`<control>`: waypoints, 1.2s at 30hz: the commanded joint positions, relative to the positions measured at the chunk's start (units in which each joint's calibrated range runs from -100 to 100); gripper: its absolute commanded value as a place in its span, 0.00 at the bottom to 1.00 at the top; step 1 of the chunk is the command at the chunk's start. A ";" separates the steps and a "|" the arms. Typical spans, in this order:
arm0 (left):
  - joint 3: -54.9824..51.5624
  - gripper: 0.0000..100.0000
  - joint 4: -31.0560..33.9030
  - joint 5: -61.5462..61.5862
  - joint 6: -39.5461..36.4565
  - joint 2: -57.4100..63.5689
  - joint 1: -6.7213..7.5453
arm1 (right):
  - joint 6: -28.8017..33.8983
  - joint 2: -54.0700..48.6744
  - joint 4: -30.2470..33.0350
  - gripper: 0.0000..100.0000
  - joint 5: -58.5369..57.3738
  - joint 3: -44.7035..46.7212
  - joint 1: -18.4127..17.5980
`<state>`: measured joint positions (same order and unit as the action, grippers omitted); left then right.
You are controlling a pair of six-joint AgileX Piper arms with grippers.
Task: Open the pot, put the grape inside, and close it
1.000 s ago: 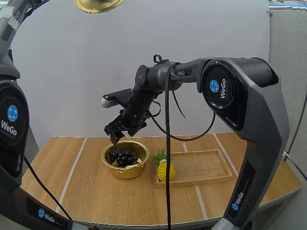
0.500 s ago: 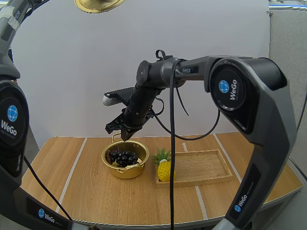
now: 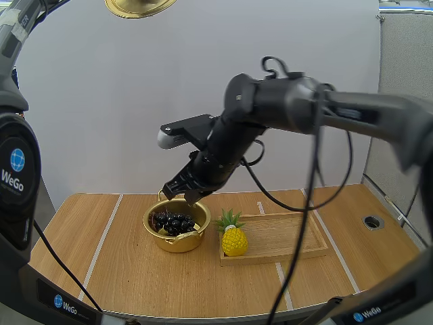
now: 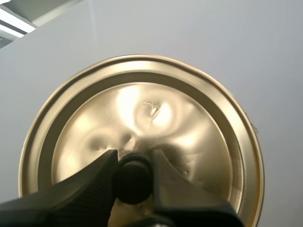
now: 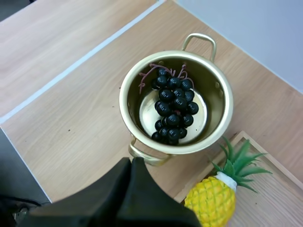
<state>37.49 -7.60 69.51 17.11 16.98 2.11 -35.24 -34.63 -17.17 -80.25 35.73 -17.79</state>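
An open gold pot (image 3: 177, 230) (image 5: 176, 109) stands on the wooden table, and a bunch of dark grapes (image 3: 173, 223) (image 5: 173, 109) lies inside it. My right gripper (image 3: 181, 191) (image 5: 132, 166) hangs just above the pot's right rim, shut on nothing, its fingers lying together as one dark wedge. High at the top left, the gold lid (image 3: 139, 7) (image 4: 142, 137) is held up in the air. My left gripper (image 4: 133, 166) is shut on the lid's black knob (image 4: 134, 182).
A toy pineapple (image 3: 233, 237) (image 5: 218, 196) stands right of the pot, at the left end of a wooden tray (image 3: 287, 237). White lines cross the table. A small round hole (image 3: 371, 221) sits at the table's far right.
My right gripper has shut, risen from the pot's left rim and shifted right. The right arm swung outward. The grapes stay in the pot; the lid has not moved.
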 commanded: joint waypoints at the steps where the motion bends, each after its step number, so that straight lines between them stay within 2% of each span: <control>1: 0.34 0.00 -0.29 -2.59 -0.81 0.22 0.12 | -0.21 -6.80 0.33 0.00 0.15 3.19 -0.03; 10: 0.34 0.00 -0.29 -2.59 -0.81 0.22 0.12 | 1.05 -27.17 0.33 0.00 -2.65 11.62 -0.03; 18: 0.34 0.00 -0.29 -2.59 -0.81 0.22 0.12 | 2.87 -38.56 1.22 0.00 -9.57 17.71 0.04; 25: 0.34 0.00 -0.29 -2.59 -0.81 0.22 0.12 | 3.17 -42.64 2.18 0.00 -12.30 19.55 2.60; 36: 0.34 0.00 -0.29 -2.59 -0.81 0.22 0.12 | 3.17 -48.69 1.83 0.00 -15.05 19.71 3.97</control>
<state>37.49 -7.60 69.51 17.11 16.98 2.11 -32.26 -81.27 -15.43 -94.43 55.23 -14.40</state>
